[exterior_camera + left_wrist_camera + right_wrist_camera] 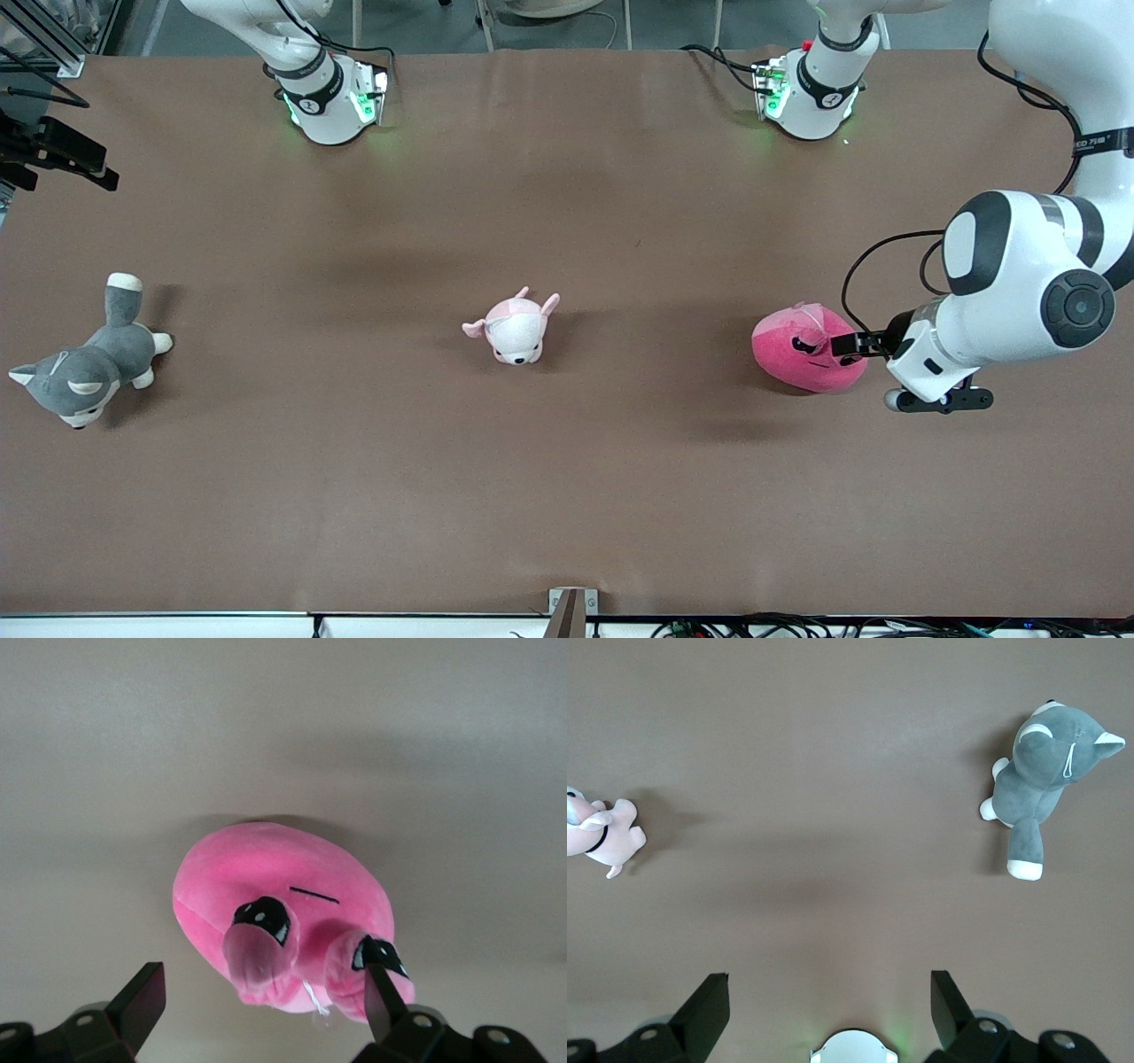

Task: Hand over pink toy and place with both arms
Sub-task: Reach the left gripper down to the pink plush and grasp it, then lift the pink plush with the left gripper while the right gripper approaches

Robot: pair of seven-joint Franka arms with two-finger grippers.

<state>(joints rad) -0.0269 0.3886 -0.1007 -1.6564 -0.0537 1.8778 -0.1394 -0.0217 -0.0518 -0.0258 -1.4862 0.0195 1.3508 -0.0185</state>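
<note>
Brown cloth covered the table (567, 496), and working across the front view from the right arm's end we met first a grey plush cat (84, 368), then a pale pink puppy plush (516, 328) near the middle, and last the pink toy (802, 350) lying on the cloth toward the left arm's end. We saw the left gripper (846, 346) coming down from above toward the toy, its fingers parted and nothing yet clamped; in the left wrist view the toy's face sat between the spread fingertips (142, 997), one tip lined up with an eye patch. We judged the step in hand to be the first grasp, ahead of any handover. To do it well we would lower the gripper until the pads straddle the fat body and not only the little stubs by the eyes, then close firmly, since soft plush squashes and could slip, and leave a good part of the toy exposed for the other arm to take. The right gripper (824, 1010) waited high over the table near its own base, fingers spread and empty. For writing, we made out only a small strip of lettering on the left arm's upper link, too small to read.
</note>
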